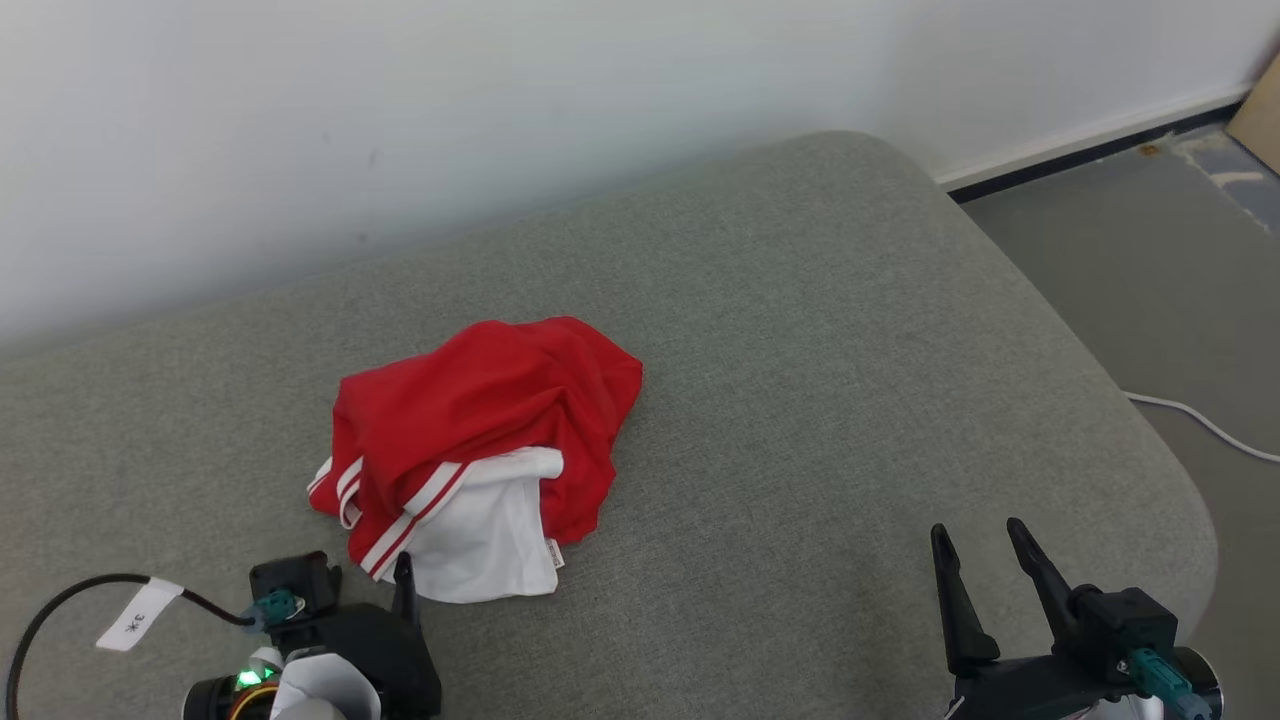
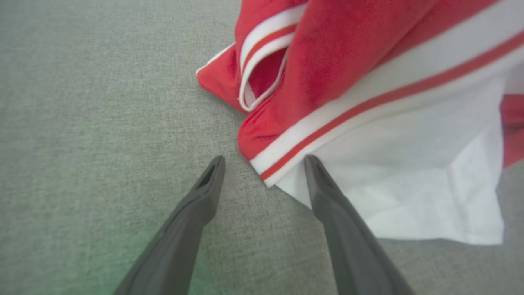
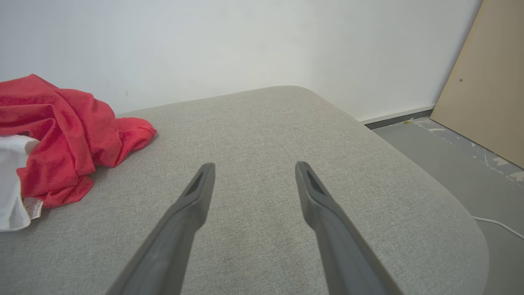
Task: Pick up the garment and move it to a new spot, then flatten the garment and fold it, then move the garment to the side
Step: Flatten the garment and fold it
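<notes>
Crumpled red and white garment (image 1: pixel 490 400) lies on the grey cushion (image 1: pixel 800 350), right at the left hand (image 2: pixel 264 164).
The left hand is spread wide, with one tip over the white hem; the right hand (image 1: pixel 977 532), also spread and empty, is well apart from the garment.

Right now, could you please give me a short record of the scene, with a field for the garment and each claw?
garment: red and white, crumpled in a heap
surface: grey cushion under the garment
left claw: open, tips at the garment's striped hem, contact unclear
right claw: open, empty, over bare cushion, apart from the garment
cable: white, on the floor at the right
</notes>
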Controlling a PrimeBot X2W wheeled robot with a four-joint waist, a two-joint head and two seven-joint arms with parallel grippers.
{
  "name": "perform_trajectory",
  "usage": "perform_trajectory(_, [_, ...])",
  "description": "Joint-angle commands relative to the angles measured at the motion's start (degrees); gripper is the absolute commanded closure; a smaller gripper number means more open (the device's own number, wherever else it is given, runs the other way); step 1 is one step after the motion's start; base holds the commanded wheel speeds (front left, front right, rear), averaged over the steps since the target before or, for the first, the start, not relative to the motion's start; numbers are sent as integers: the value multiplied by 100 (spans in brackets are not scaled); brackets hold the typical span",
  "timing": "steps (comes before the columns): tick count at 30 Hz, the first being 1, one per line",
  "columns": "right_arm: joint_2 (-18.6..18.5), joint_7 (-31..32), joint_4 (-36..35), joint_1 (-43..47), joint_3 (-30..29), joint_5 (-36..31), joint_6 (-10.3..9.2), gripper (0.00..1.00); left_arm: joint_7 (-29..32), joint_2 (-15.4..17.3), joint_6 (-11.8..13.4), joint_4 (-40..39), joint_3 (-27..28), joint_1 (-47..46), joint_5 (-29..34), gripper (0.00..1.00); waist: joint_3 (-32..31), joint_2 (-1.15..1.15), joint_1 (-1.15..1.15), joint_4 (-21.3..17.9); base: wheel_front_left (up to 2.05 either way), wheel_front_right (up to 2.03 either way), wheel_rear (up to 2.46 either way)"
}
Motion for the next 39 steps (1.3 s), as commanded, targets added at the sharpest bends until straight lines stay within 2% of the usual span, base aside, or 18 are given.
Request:
perform_trajectory(1, [-5,-41,-7,-54,10,32,-12,0,43,38,144,154,16,-124,64,0,151,-1,-1,-157,0,0,0])
perform_trajectory(4, [-3,-47,11,-56,5,48,-12,0,79,79,378,388,61,-197,75,0,184,-1,-1,-185,0,0,0])
perform_trajectory(5, [-3,-55,16,-51,-3,54,-12,0,71,82,396,434,65,-208,61,11,190,-1,-1,-186,0,0,0])
perform_trajectory(6, [-3,-60,23,-46,-13,57,-12,0,31,87,392,459,66,-224,52,67,196,-1,-1,-180,0,0,0])
perform_trajectory(7, [-4,-74,34,-41,-29,59,-12,0,-5,86,366,478,49,-224,54,100,197,-1,-1,-167,0,0,0])
perform_trajectory(14, [-3,-94,96,-61,-50,85,-12,0,-489,94,232,208,-47,-534,155,100,169,-1,-1,78,0,0,0])
perform_trajectory(21, [-4,-69,134,-32,-44,81,-12,0,-849,-5,71,-1057,-418,-1293,481,100,-12,-1,-1,456,0,0,0])
perform_trajectory(26, [-5,-32,153,0,9,112,-12,0,-677,-122,-78,-2150,-893,-1937,689,100,-138,-1,-1,557,0,0,0])
perform_trajectory(31, [-5,-21,173,-35,70,124,-12,0,-261,-222,-174,-2897,-1381,-2751,521,100,-166,-1,-1,512,0,0,0])
perform_trajectory(34, [-4,-47,193,-40,147,148,-12,0,-174,-235,-123,-3175,-1696,-3267,309,100,-158,-1,-1,420,0,0,0])
perform_trajectory(39, [-4,-102,276,-46,220,193,-12,0,-278,-231,293,-3460,-2100,-3904,-183,100,-139,-1,-1,293,0,0,0])
